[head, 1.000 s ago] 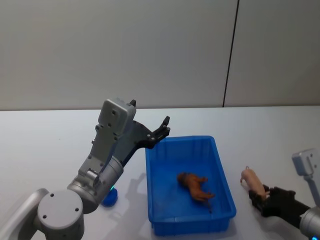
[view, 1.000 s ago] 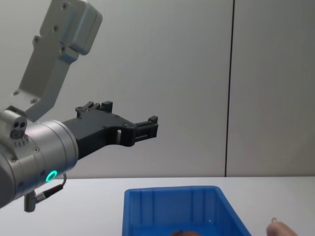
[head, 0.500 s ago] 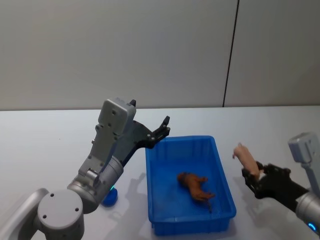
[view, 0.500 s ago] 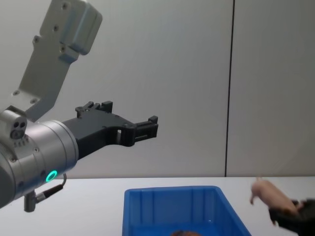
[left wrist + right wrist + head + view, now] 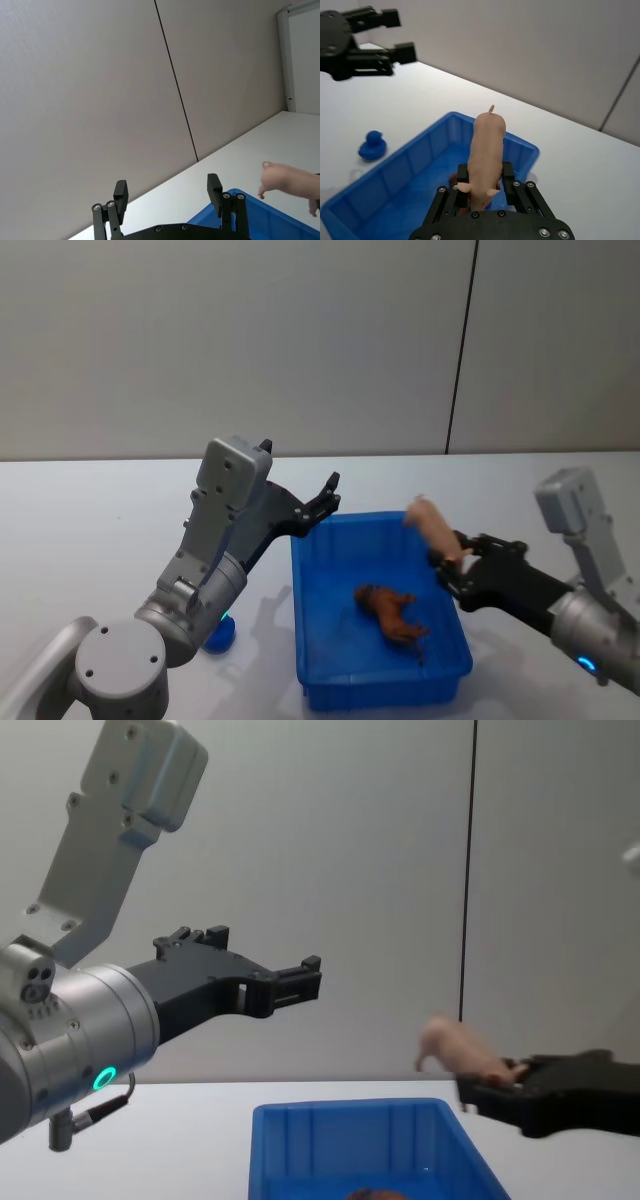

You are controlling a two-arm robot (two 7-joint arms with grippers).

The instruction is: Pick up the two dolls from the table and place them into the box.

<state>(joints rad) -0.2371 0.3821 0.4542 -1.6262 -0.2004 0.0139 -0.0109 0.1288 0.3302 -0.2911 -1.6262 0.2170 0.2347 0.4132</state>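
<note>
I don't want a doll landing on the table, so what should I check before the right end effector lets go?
1. Grip: the right end effector is shut on the pink doll: ok.
2. Pink doll above the inside of the box: it hangs near the right rim: cannot tell.
3. Brown doll inside the box, lying on its floor: ok.
4. Bare floor beside the brown doll for a landing: ok.
5. Left end effector out of the way: open, raised near the box's left rear corner, apart from the right one: ok.
</note>
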